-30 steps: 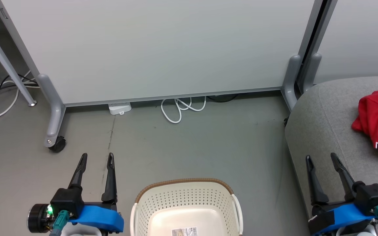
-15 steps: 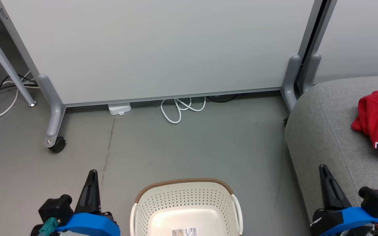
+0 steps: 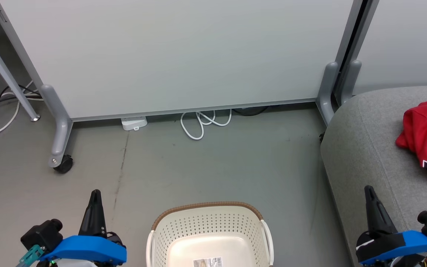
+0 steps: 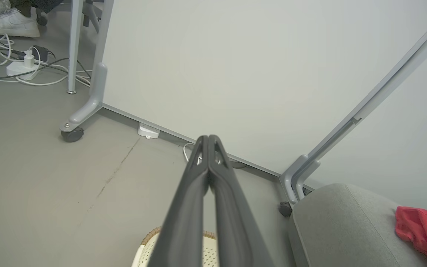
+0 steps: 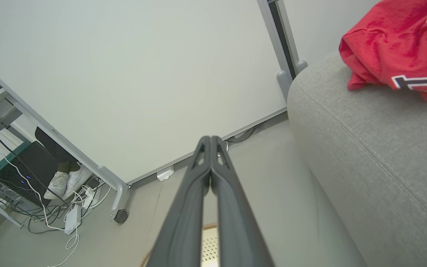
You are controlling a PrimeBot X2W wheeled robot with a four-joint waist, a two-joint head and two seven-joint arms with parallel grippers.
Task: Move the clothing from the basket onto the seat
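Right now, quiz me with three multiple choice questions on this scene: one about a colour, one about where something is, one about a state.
1. The basket has a rim band that is: A blue; B brown; C black.
2. The red jersey lies: A inside the basket; B draped over its rim; C on the grey couch cushion.
3. The left gripper has its fingers: A pressed together on nothing; B spread wide; C shut on the jersey.

Answers: B, the head view shows a brown band; C, the jersey rests on the cushion's top; A, the left wrist view shows the fingers touching with nothing between them.
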